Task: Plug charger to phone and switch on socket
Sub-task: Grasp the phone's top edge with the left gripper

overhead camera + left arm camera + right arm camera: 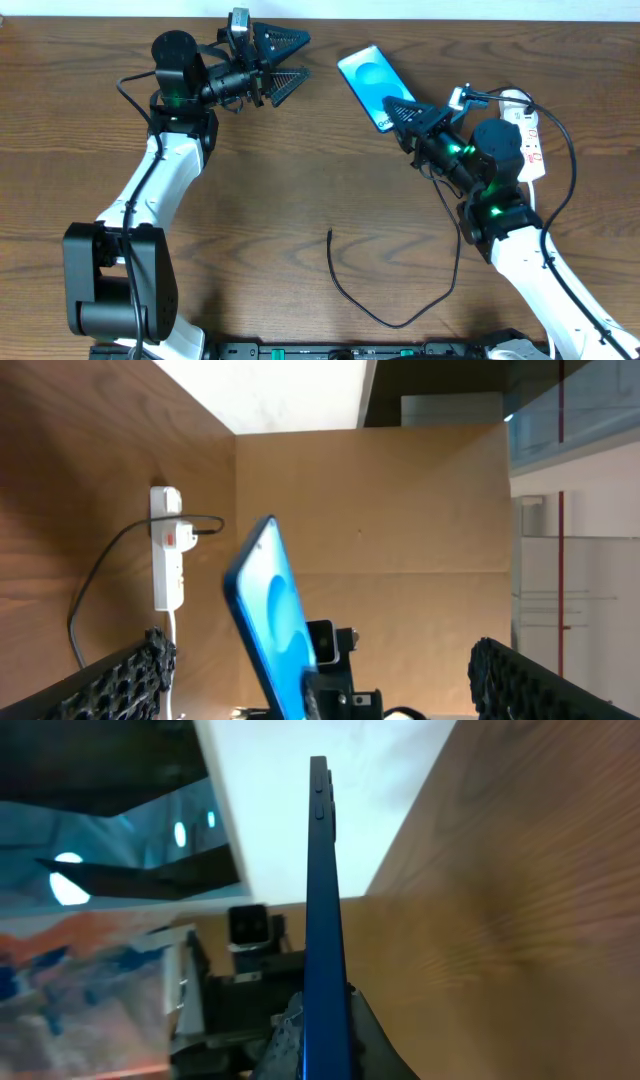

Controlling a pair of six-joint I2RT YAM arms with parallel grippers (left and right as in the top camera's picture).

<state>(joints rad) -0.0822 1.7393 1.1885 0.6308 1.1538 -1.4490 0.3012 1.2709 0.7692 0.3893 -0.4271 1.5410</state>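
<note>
The phone (368, 82), blue-screened, is lifted off the table, and my right gripper (402, 110) is shut on its lower end. In the right wrist view the phone (320, 890) runs edge-on up between the fingers (285, 1040). The left wrist view shows the phone (270, 610) tilted, screen facing the camera. My left gripper (283, 62) is open and empty at the back left, pointing at the phone from a hand's width away. The white socket (530, 135) lies at the right with the charger plug (483, 97) in it. The charger's free tip (329, 233) rests mid-table.
The black cable loops from the socket past my right arm toward the table's front edge (400, 324). The socket (167, 550) and its white cord also show in the left wrist view. Bare wooden tabletop (280, 170) lies between the arms.
</note>
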